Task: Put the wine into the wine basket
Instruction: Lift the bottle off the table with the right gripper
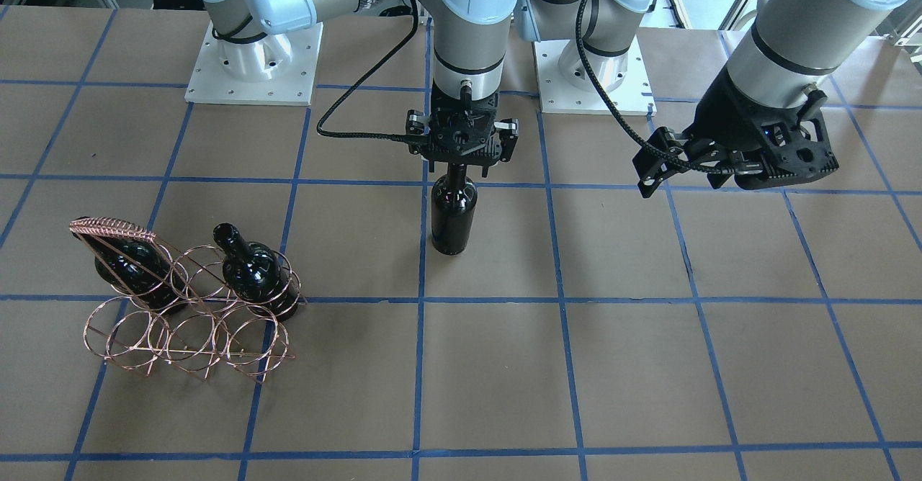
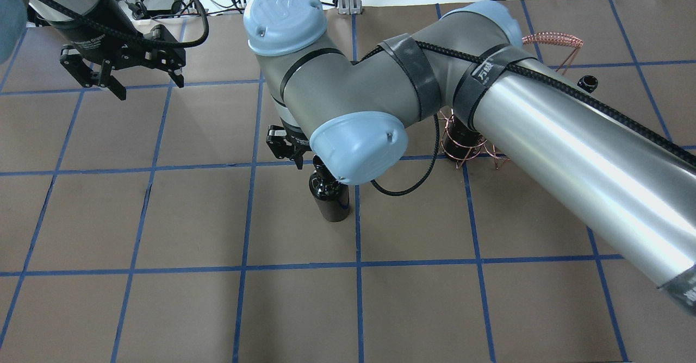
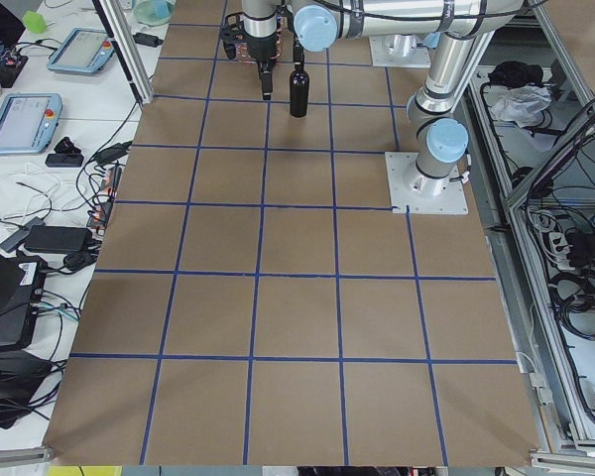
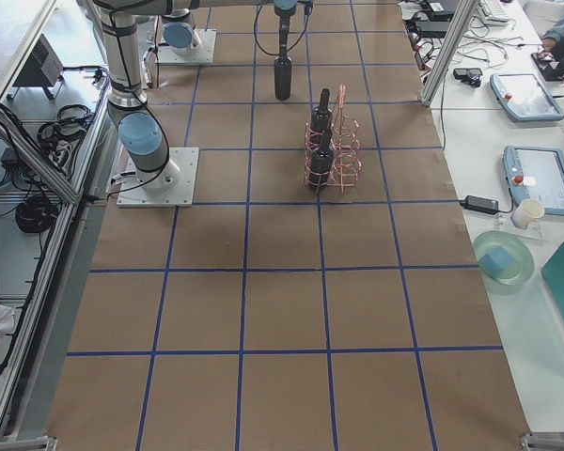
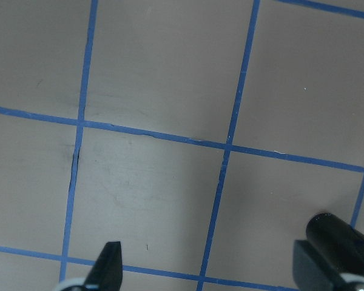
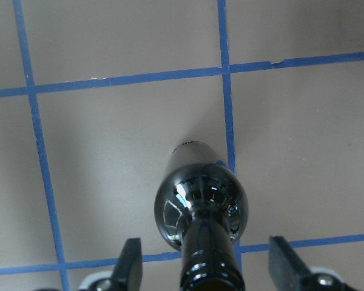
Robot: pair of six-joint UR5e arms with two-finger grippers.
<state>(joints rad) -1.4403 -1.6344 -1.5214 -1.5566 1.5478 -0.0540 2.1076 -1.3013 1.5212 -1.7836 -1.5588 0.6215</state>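
At the front view's left, the wine basket (image 1: 189, 304) holds two dark bottles in the outer rings of its row nearer the robot. The left bottle (image 1: 133, 268) is partly hidden under the coiled handle (image 1: 112, 227), and the right bottle (image 1: 252, 272) shows its neck. At centre, well apart, the wine (image 1: 453, 214) stands upright on the surface (image 1: 504, 366), with the right end effector (image 1: 459, 168) spread either side of its neck, not touching it. Farther right the left end effector (image 2: 147, 83) hangs spread and holds nothing.

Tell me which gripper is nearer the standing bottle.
Right. The right gripper sits over the neck of the bottle, jaws apart; the left gripper hangs off to the side.

The wine (image 1: 453, 214) stands central — wine basket (image 1: 191, 301) well apart.
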